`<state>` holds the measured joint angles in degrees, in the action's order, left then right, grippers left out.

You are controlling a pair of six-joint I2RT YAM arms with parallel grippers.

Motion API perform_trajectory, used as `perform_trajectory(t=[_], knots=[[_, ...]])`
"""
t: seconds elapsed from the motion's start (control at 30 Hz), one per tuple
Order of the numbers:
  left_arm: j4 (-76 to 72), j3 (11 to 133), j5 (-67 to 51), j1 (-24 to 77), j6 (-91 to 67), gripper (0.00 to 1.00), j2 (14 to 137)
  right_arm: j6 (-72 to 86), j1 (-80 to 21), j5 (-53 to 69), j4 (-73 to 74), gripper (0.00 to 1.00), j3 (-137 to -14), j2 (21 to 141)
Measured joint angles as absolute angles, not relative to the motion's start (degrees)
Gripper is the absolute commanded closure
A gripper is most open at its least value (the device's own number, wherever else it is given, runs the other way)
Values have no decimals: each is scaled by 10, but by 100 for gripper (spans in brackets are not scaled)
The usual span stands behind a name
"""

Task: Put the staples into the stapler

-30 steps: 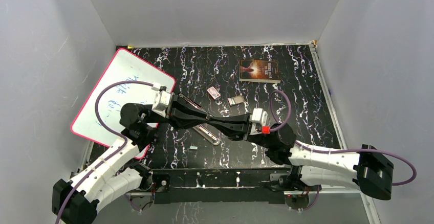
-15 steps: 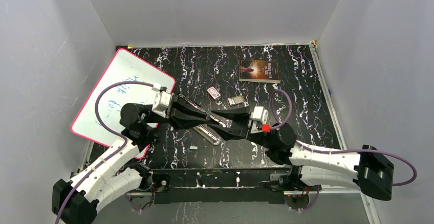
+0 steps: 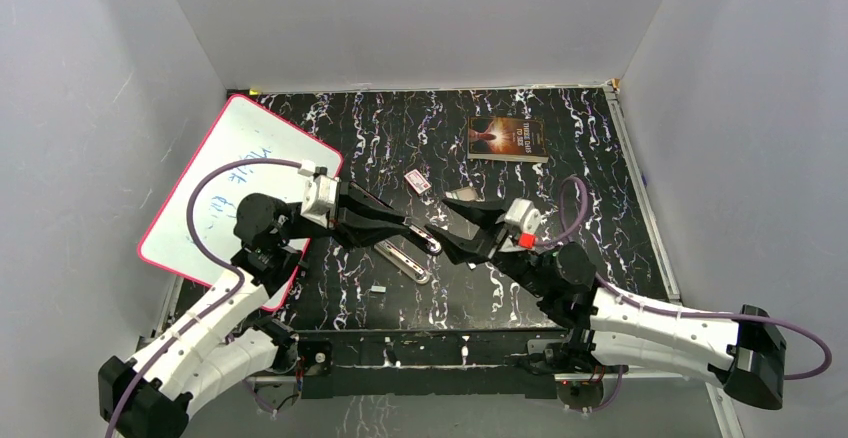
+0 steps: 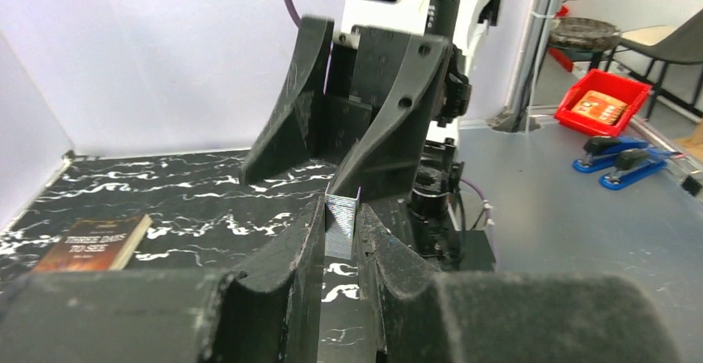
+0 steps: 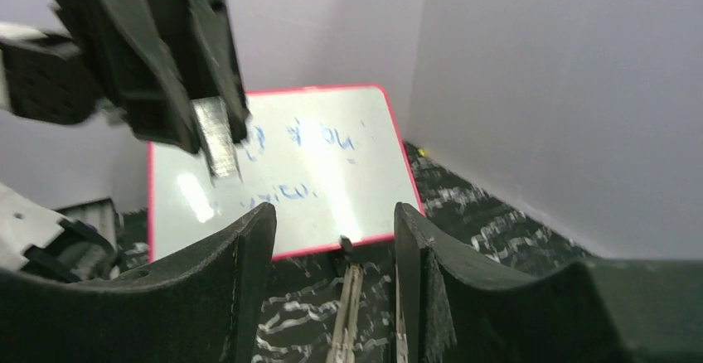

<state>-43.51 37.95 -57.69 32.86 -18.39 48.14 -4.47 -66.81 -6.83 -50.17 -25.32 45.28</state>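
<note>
Staple strip held in the air by the left gripper; stapler on the table, not loaded.

The left gripper [image 3: 425, 239] is clenched on the staples [image 4: 341, 227], a short silvery strip pinched upright between its fingertips, above the middle of the black marbled table [image 3: 560, 188]. The right gripper [image 3: 450, 237] faces it from the right, just beside it. Its jaws are spread and released, holding nothing, and they are clear of the strip. The stapler [image 3: 405, 261] lies open on the table on the near side of both grippers, with its long rail exposed. In the right wrist view the strip [image 5: 217, 137] hangs from the left fingers, with the whiteboard [image 5: 323, 164] behind it. A book [image 3: 507, 138] lies far right.
</note>
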Motion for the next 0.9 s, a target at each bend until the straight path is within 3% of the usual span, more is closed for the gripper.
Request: perform_trajectory(t=[0.17,0.37,0.9], knots=[[-349,418,-557,329,-123,100,477,-50,-668,-157,-415,36,-260,475],[-243,446,-531,329,-56,100,476,-15,-641,-225,-259,33,-343,582],[15,524,-470,330,126,100,530,248,-326,-15,0,32,-461,701]])
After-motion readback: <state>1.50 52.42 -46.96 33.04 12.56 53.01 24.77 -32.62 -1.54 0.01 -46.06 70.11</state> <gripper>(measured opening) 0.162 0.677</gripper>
